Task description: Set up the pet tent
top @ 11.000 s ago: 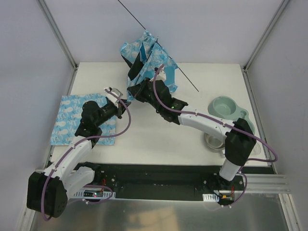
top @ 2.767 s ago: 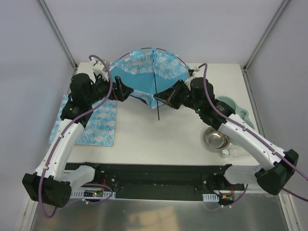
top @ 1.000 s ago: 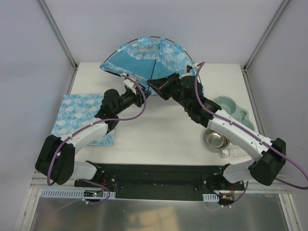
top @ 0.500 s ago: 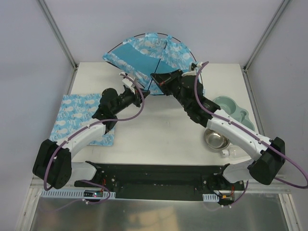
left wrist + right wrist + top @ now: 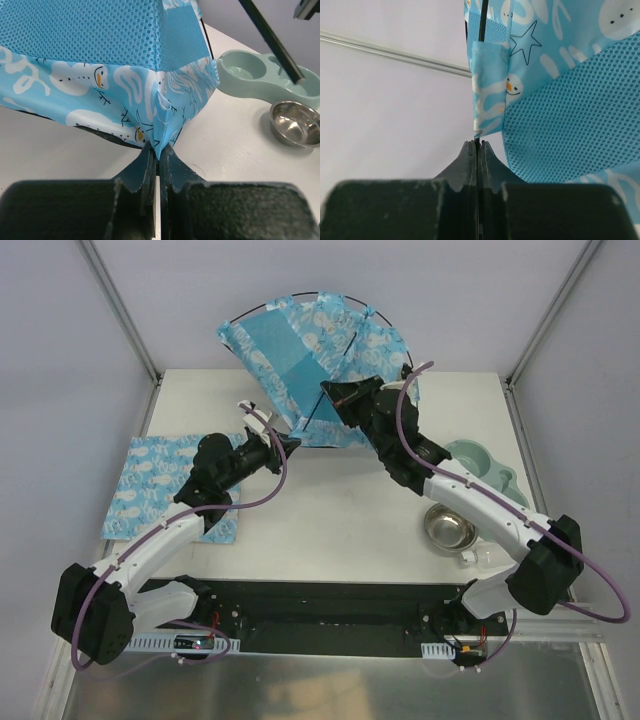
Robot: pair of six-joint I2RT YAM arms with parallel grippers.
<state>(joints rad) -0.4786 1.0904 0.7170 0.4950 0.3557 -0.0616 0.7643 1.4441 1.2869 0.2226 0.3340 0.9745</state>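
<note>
Our left hand [image 5: 281, 441] clamps shut on a tent [image 5: 300, 345] corner and our right hand on the thin black tent pole, holding the tent stretched at upper centre so the fabric spreads.

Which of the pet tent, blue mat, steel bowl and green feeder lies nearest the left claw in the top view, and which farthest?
1. pet tent: its corner is pinched in the left claw.
2. blue mat: on the left side, beside that arm.
3. steel bowl and green feeder: both on the right side, too close to call.
</note>
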